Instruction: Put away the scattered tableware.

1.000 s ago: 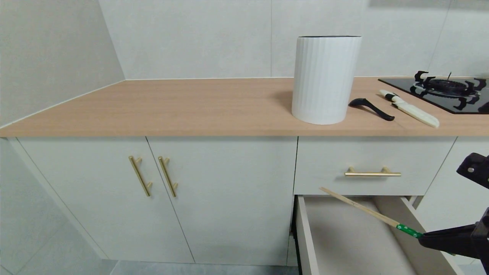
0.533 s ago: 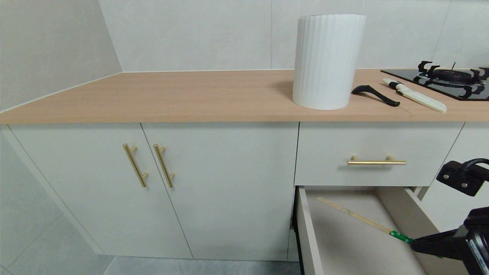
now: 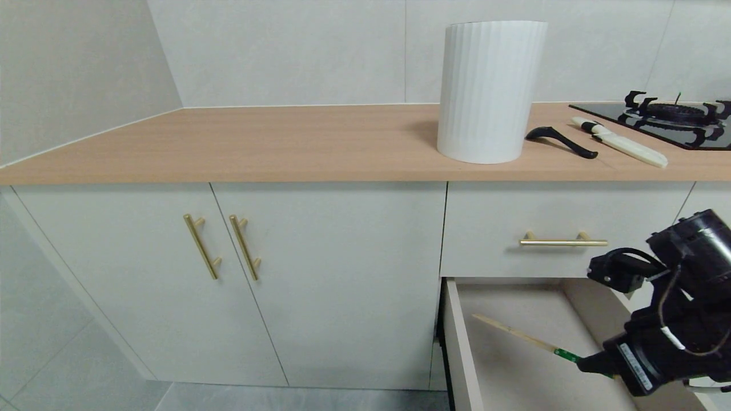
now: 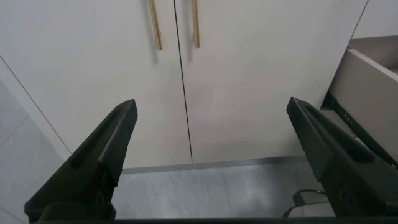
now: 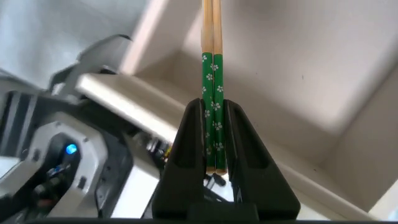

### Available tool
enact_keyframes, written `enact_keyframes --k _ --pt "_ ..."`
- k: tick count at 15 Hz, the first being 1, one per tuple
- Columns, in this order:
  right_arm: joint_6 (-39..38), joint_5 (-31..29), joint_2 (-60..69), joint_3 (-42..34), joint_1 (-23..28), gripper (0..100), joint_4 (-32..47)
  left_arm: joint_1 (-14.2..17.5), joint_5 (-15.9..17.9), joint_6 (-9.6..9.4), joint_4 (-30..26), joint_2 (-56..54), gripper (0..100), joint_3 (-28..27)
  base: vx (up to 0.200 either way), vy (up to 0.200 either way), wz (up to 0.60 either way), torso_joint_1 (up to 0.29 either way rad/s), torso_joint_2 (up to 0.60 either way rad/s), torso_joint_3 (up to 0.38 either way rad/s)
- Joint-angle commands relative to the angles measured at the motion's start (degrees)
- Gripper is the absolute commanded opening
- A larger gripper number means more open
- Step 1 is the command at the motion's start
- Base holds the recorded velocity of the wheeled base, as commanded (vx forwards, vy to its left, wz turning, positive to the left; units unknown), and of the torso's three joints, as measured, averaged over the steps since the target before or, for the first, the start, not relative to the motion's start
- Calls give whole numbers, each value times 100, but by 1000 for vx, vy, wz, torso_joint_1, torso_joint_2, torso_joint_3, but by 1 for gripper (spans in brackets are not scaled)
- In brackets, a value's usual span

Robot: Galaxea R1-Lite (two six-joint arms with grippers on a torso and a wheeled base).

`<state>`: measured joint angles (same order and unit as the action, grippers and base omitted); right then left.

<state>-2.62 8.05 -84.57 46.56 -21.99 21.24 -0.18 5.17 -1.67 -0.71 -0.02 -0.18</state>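
Right gripper [image 3: 588, 363] pinches chopsticks [image 3: 514, 333] inside open drawer [image 3: 457, 342]; left gripper [image 4: 211, 155] gapes empty; black spoon [image 3: 559, 141] and knife [image 3: 619, 149] wait above the drawer.

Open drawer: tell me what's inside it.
The chopsticks slant into the open drawer over its pale floor, clamped in the right gripper. The arm hides the drawer's near right part.

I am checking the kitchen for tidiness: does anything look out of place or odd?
A knife and a black spoon lie loose on the counter beside the white canister. The lower drawer stands open, and the right hand holds chopsticks over it. Nothing looks spilled or damaged.
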Motion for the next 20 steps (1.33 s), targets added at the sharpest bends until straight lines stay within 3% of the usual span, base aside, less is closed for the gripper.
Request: enact_keyframes --k 1,5,10,16,20 --pt "-406 -75 -1080 3 11 0 -480 1 2 0 0 2 100 1 0 0 0 0 0 0" --pt "-1162 -84 -1985 -85 46 0 -1579 1 2 0 0 2 100 1 0 0 0 0 0 0" --pt "-1645 -576 -2820 -437 72 0 -3196 1 2 0 0 2 100 9 0 0 0 0 0 0" --pt "-1988 -1446 -3822 -472 -16 0 -4374 1 2 0 0 2 100 1 0 0 0 0 0 0" --pt "-2014 -1516 -4129 -551 -86 0 -4479 1 2 0 0 2 100 1 0 0 0 0 0 0"
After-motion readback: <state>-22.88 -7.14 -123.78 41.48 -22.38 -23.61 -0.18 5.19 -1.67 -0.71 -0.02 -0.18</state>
